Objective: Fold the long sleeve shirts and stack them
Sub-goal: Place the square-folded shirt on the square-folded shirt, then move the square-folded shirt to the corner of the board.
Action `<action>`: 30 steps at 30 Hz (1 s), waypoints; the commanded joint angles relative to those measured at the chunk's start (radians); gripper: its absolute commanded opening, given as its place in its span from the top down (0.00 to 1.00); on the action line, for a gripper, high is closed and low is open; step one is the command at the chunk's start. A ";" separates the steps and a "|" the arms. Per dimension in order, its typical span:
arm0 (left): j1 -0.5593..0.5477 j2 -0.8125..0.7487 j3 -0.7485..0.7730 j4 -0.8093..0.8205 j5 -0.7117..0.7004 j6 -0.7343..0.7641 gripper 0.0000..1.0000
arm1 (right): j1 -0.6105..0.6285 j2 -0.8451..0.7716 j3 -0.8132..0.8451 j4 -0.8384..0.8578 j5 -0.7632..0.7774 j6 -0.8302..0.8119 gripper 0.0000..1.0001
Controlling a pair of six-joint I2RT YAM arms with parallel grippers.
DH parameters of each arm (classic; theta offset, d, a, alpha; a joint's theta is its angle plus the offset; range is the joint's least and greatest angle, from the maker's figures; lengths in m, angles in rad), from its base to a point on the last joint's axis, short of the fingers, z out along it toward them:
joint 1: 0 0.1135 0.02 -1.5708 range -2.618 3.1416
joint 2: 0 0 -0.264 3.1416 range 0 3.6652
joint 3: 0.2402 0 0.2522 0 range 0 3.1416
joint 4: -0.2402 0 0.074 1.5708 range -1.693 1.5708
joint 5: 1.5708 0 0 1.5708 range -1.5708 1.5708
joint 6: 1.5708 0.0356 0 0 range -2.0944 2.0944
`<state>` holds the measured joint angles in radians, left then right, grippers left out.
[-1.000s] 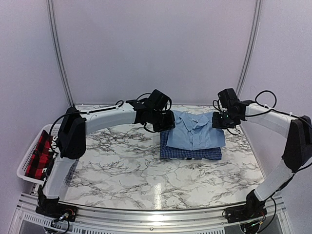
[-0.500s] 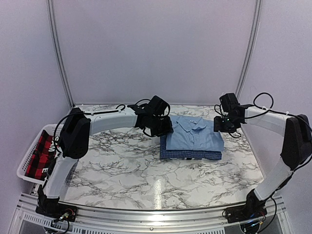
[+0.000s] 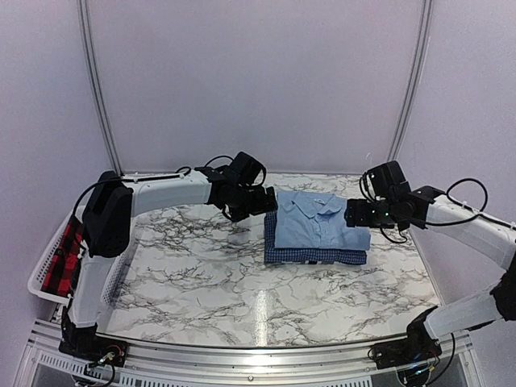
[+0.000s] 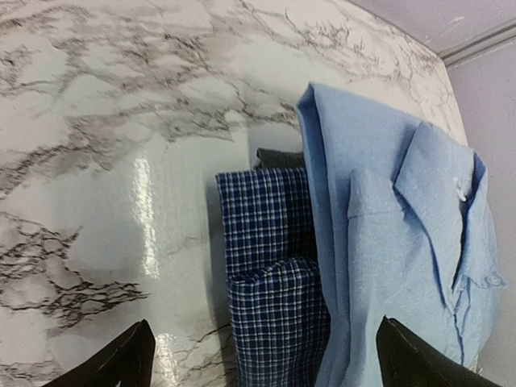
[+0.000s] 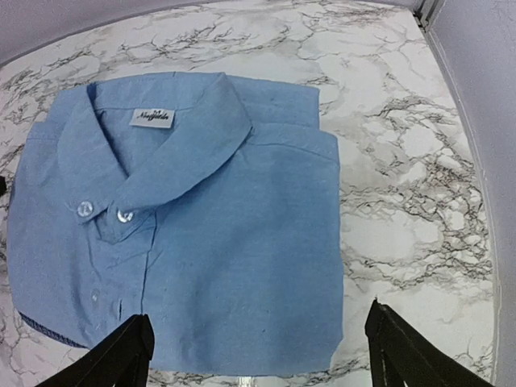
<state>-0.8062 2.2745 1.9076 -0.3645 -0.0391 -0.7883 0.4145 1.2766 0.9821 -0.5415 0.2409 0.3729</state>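
The light blue shirt lies folded, collar to the back, on top of the folded dark blue checked shirt, whose edge shows along the front and left of the stack. My left gripper hovers just left of the stack, open, with nothing in it. The left wrist view shows the checked shirt under the light blue shirt, with the gripper wide above them. My right gripper is at the stack's right edge, open and empty over the light blue shirt.
A white basket at the table's left edge holds a red-and-black garment. The marble table stretches in front of the stack. Walls close in behind and on the right.
Both grippers went from shut to open and let go of the light blue shirt. The left one drew back to the left, the right one moved slightly toward the front.
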 commanded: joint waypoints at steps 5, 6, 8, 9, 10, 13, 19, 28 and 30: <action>0.048 -0.204 -0.110 0.006 -0.070 0.057 0.01 | 0.199 -0.117 -0.146 -0.061 0.107 0.207 0.10; 0.051 -0.219 -0.124 0.006 -0.072 0.059 0.01 | 0.206 -0.122 -0.174 -0.055 0.113 0.220 0.09; 0.058 -0.246 -0.152 0.006 -0.073 0.063 0.01 | 0.204 -0.145 -0.222 -0.038 0.108 0.252 0.05; 0.062 -0.257 -0.164 0.006 -0.071 0.067 0.01 | 0.193 -0.162 -0.238 -0.021 0.091 0.260 0.04; 0.064 -0.265 -0.176 0.006 -0.070 0.067 0.01 | 0.172 -0.184 -0.251 -0.005 0.069 0.261 0.04; 0.069 -0.290 -0.218 0.007 -0.066 0.068 0.01 | 0.034 -0.248 -0.277 0.041 -0.013 0.229 0.02; 0.074 -0.326 -0.272 0.020 -0.059 0.073 0.01 | -0.239 -0.259 -0.317 0.188 -0.299 0.182 0.01; 0.078 -0.358 -0.323 0.041 -0.038 0.076 0.01 | -0.475 0.033 -0.375 0.612 -0.646 0.228 0.02; 0.080 -0.375 -0.341 0.045 -0.040 0.079 0.01 | -0.497 0.097 -0.375 0.682 -0.695 0.226 0.02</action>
<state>-0.7345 1.9682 1.5993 -0.3408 -0.0860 -0.7300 -0.0265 1.2804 0.6083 -0.1013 -0.2760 0.5854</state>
